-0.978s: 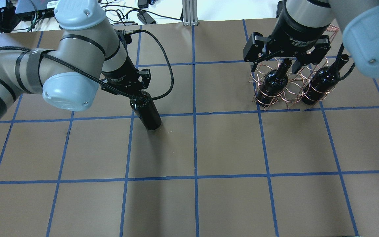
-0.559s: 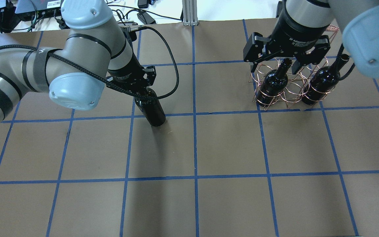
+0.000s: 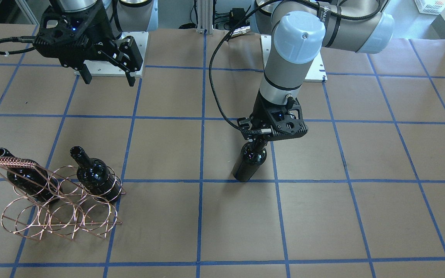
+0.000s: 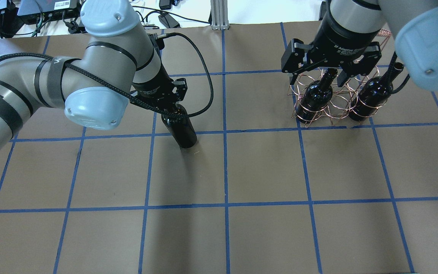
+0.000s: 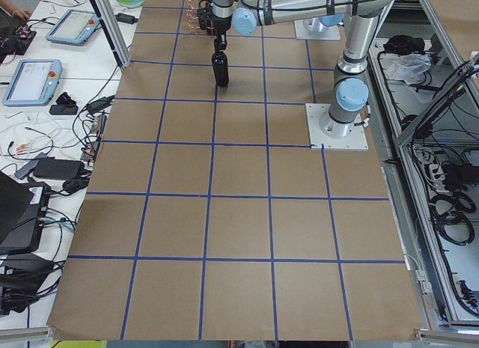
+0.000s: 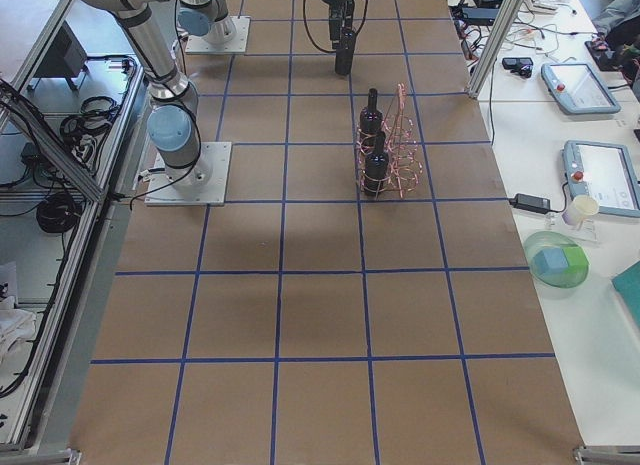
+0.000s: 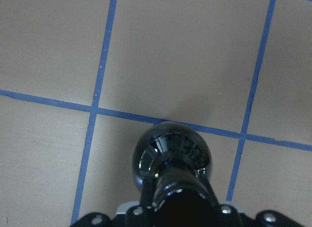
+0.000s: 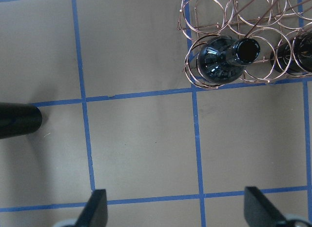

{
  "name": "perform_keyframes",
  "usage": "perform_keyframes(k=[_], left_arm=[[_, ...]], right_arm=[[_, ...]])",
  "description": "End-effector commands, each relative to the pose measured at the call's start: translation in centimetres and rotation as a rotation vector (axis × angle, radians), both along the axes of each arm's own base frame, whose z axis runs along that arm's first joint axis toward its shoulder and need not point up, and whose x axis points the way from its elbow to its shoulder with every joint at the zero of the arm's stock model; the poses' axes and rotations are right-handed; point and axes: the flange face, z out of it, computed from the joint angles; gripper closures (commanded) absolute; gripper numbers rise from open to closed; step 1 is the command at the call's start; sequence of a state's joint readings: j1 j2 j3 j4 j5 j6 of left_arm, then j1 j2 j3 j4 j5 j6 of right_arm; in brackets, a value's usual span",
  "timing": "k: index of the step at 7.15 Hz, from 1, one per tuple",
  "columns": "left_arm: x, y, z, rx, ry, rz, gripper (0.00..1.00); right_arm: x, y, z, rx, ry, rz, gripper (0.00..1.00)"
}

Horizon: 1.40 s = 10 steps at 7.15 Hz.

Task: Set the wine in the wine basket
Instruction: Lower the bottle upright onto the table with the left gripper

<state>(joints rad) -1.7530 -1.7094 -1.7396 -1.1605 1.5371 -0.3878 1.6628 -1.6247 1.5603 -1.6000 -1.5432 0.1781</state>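
My left gripper [image 4: 167, 105] is shut on the neck of a near-black wine bottle [image 4: 183, 131] and holds it upright, base close to the table, left of centre. The bottle also shows in the front view [image 3: 249, 164] and the left wrist view [image 7: 170, 156]. The copper wire wine basket [image 4: 335, 110] stands at the far right with two alike bottles [image 4: 314, 99] [image 4: 373, 95] in its end rings. Its middle rings are empty. My right gripper [image 4: 318, 80] hovers open and empty beside the basket. The basket shows in the right wrist view [image 8: 214, 22].
Brown paper with blue tape grid lines [image 4: 226, 205] covers the table. An aluminium post [image 4: 217, 15] and cables [image 4: 154, 19] lie beyond the far edge. The left arm's cable [image 4: 203, 87] loops beside the held bottle.
My left arm has carried the bottle to the right, toward the basket. The right arm and the basket have not moved.
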Motion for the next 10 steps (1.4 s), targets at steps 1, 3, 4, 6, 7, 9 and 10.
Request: perform_keyframes(k=[1, 3, 4, 6, 7, 9, 10], left_arm=[[-0.34, 0.10, -0.14, 0.003, 0.000, -0.003, 1.00], [-0.37, -0.05, -0.56, 0.011, -0.002, -0.006, 1.00], [-0.46, 0.00, -0.73, 0.015, -0.002, -0.012, 1.00], [-0.46, -0.03, -0.82, 0.017, -0.002, -0.015, 1.00], [-0.47, -0.02, -0.83, 0.019, 0.000, -0.005, 0.48], [-0.72, 0.13, -0.70, 0.016, -0.006, -0.013, 0.00], [-0.94, 0.57, -0.58, 0.038, 0.003, -0.024, 0.00]], right_arm=[[-0.01, 0.07, -0.08, 0.002, 0.000, 0.000, 0.00], [-0.01, 0.07, -0.08, 0.002, 0.000, 0.000, 0.00], [-0.01, 0.07, -0.08, 0.002, 0.000, 0.000, 0.00], [-0.01, 0.07, -0.08, 0.002, 0.000, 0.000, 0.00], [-0.01, 0.07, -0.08, 0.002, 0.000, 0.000, 0.00], [-0.01, 0.08, -0.16, 0.003, 0.000, 0.000, 0.00], [-0.01, 0.08, -0.16, 0.003, 0.000, 0.000, 0.00]])
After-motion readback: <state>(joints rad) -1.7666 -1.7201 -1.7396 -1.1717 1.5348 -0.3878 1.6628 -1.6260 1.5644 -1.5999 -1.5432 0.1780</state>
